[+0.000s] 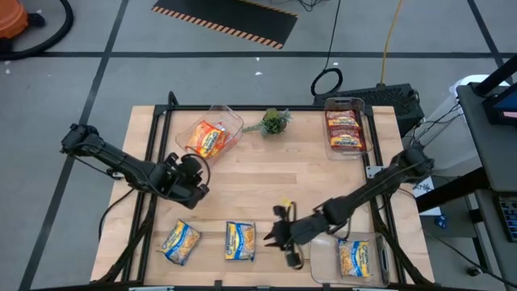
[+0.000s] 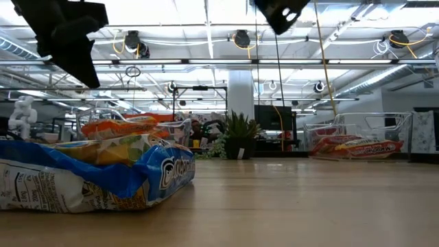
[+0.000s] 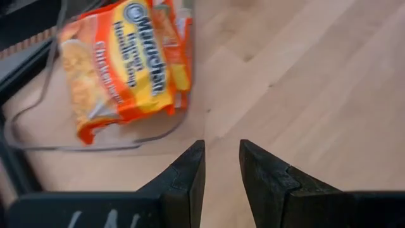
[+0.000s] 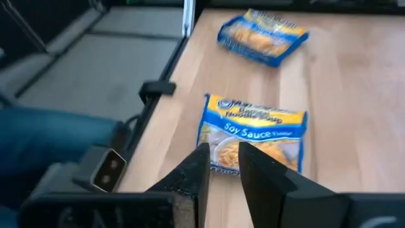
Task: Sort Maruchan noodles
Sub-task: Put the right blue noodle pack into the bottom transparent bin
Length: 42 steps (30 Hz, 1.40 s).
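Two yellow-and-blue Maruchan noodle packets lie flat on the wood near the table's front edge, one (image 1: 181, 241) at the left and one (image 1: 241, 241) beside it. My right gripper (image 1: 279, 234) hangs just right of the second packet (image 4: 253, 136), above it, pointing slantwise down at it. Its fingers stand a little apart with nothing between them. My left gripper (image 1: 194, 174) hovers over bare wood near a clear bin (image 1: 229, 121) of orange packets (image 3: 120, 63). It is narrowly open (image 3: 221, 166) and empty.
A clear bin (image 1: 329, 103) at the far right holds red-brown packets. Another bin (image 1: 323, 260) at the near right holds a yellow-and-blue packet (image 1: 354, 259). A green plant sprig (image 1: 275, 121) lies at the far middle. Bare wood spans the table's middle.
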{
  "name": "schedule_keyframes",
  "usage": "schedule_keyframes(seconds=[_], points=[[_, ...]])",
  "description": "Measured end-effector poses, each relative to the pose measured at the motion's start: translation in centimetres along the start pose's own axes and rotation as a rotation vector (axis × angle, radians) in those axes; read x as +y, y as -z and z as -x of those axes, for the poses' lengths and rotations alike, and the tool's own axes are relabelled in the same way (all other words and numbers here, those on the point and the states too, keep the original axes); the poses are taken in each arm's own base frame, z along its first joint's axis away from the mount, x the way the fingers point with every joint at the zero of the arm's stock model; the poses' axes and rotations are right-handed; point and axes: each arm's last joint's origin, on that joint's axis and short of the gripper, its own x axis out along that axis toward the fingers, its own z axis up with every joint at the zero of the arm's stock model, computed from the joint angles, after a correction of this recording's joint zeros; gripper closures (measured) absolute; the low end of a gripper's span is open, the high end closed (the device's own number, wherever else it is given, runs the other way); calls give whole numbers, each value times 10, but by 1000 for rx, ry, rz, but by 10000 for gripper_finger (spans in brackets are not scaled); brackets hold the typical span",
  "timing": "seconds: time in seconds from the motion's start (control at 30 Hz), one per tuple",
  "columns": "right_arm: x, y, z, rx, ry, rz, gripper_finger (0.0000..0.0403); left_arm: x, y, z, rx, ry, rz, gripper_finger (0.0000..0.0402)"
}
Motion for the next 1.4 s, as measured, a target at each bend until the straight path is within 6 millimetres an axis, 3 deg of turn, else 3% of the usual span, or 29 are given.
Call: schedule_keyframes(seconds=[0.3, 0.7, 1.0, 1.2, 1.4], points=[[-8, 3, -49, 72, 51, 56, 276, -17, -9, 2, -42, 173, -9, 298], [-56, 33, -78, 255, 177, 161, 196, -34, -5, 14, -78, 337, -16, 298], [-71, 54, -99, 312, 104, 272, 193, -49, 1, 31, -136, 481, -35, 298], [-65, 50, -107, 208, -41, 343, 196, -53, 5, 37, -150, 530, -36, 298], [-58, 46, -107, 154, -198, 314, 225, -57, 7, 43, -161, 572, -29, 298]])
